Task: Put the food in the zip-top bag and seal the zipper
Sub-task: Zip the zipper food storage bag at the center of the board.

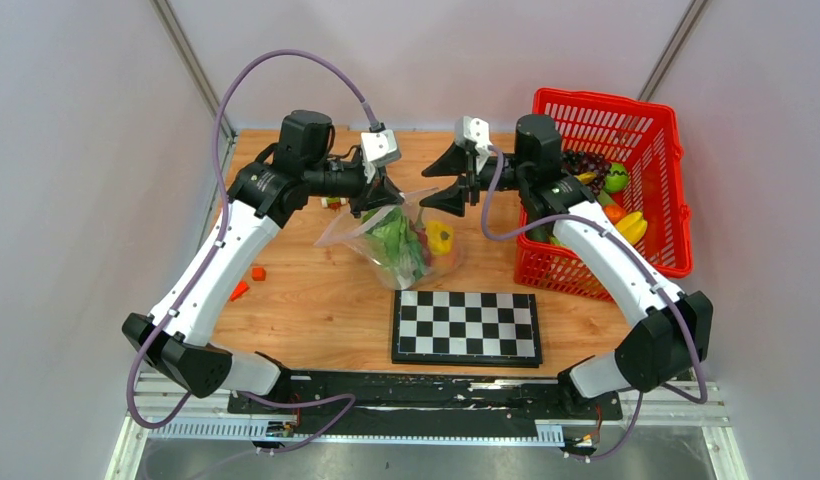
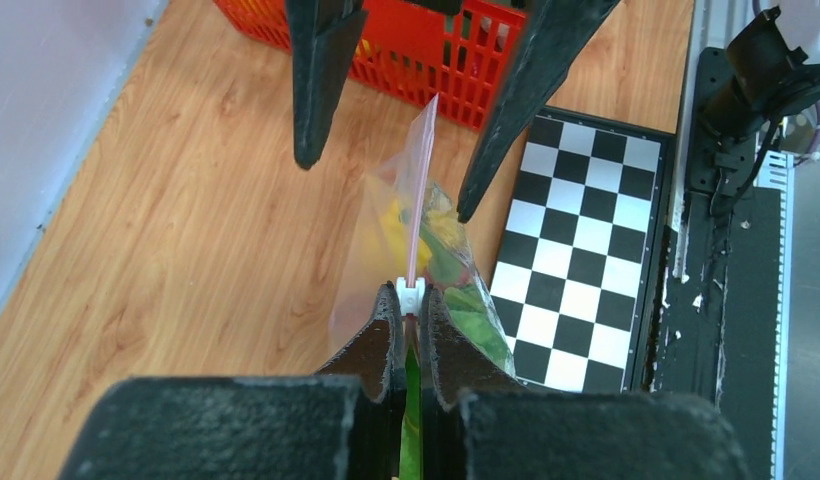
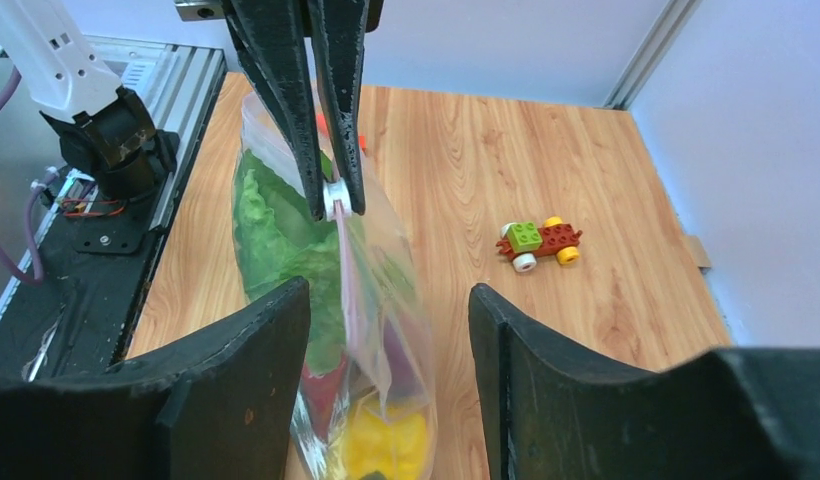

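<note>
The clear zip-top bag point(image 1: 358, 232) stands upright behind the chessboard, with green lettuce point(image 1: 391, 240) and a yellow piece point(image 1: 440, 237) inside. My left gripper point(image 1: 378, 205) is shut on the pink zipper point(image 2: 422, 180) at its white slider point(image 2: 411, 293), holding the bag's top edge up. My right gripper point(image 1: 448, 185) is open, its fingers either side of the far end of the zipper strip without touching it. In the right wrist view the bag point(image 3: 386, 300) hangs between my open right gripper point(image 3: 389, 290), lettuce point(image 3: 276, 240) at left, yellow piece point(image 3: 391, 445) low.
A red mesh basket point(image 1: 606, 100) with more toy fruit stands at the right. A chessboard point(image 1: 466, 325) lies near the front. A toy-brick car point(image 3: 539, 243) sits on the wood beyond the bag. Small orange pieces point(image 1: 258, 273) lie at the left.
</note>
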`<action>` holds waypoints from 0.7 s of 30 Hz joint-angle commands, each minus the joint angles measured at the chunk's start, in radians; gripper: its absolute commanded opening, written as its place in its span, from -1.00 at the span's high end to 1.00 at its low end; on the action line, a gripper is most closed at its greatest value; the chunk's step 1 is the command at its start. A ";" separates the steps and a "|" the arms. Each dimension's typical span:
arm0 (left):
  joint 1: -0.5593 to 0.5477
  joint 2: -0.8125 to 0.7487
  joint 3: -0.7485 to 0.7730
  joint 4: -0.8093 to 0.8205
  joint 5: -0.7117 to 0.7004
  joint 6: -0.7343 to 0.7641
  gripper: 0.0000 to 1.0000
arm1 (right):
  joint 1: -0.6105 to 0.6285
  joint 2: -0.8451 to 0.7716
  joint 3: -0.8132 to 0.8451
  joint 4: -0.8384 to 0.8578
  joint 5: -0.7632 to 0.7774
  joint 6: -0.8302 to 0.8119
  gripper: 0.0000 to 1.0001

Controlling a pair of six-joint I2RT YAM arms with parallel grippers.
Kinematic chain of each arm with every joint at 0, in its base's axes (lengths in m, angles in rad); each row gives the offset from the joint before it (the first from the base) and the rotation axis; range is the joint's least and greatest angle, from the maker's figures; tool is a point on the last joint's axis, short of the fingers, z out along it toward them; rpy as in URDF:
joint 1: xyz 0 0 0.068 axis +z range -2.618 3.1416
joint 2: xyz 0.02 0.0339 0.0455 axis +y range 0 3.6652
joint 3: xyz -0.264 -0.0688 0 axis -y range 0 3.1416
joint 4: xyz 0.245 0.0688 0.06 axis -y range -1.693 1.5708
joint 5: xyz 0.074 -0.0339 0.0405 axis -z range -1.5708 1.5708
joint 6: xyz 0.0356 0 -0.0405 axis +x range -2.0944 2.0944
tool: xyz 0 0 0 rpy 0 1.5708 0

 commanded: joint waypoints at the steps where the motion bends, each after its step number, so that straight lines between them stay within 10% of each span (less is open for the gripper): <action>1: 0.001 -0.015 0.045 0.069 0.052 -0.022 1.00 | 0.022 0.050 0.101 -0.168 -0.038 -0.126 -0.17; 6: 0.000 -0.011 0.045 0.063 0.048 -0.020 1.00 | 0.038 0.083 0.142 -0.207 -0.032 -0.150 -0.01; 15: -0.001 -0.015 0.019 0.080 0.031 -0.027 1.00 | 0.056 0.076 0.085 -0.045 -0.047 -0.029 0.91; 21: 0.002 -0.041 0.004 0.030 -0.056 0.014 1.00 | 0.054 0.020 -0.010 0.057 0.117 0.002 1.00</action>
